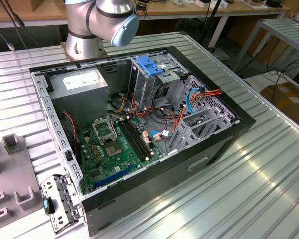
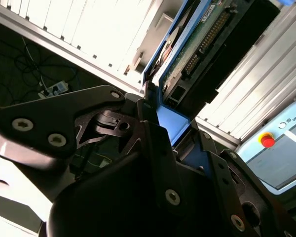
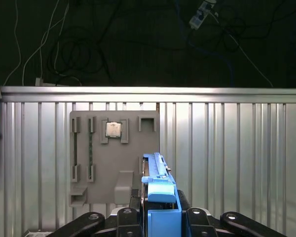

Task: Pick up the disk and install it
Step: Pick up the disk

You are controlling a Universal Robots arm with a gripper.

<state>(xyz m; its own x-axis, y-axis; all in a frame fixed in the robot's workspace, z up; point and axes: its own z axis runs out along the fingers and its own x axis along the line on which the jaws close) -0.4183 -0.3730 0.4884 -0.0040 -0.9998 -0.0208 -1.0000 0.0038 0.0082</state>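
The tool (image 3: pixel 160 210) is closed on the disk (image 3: pixel 157 170), its dark fingers (image 3: pixel 124 217) pressing against the blue rails on either side. The disk stands on edge between them, clear of the surface (image 3: pixel 237 153). In the second wrist view the same grip shows from close by: the tool (image 2: pixel 163 116) clamps the disk (image 2: pixel 200 42) at one end, with the green circuit board and connector row facing the camera.

Below the held disk in the first wrist view, a grey fixture plate (image 3: pixel 113 168) lies on the ribbed metal surface, with a small square chip (image 3: pixel 113 129) sitting in one of its pockets.

In the exterior view an open computer case (image 1: pixel 217 149) lies flat at the middle of the surface (image 1: pixel 254 189). Inside the case, the grey power-supply box (image 1: pixel 82 87) sits at 11 o'clock, the blue latch plate (image 1: pixel 148 65) tops the drive cage at 12 o'clock, and the motherboard (image 1: pixel 107 149) fills the 7 o'clock part. The arm's base (image 1: pixel 99 22) stands just beyond the case at 11 o'clock.
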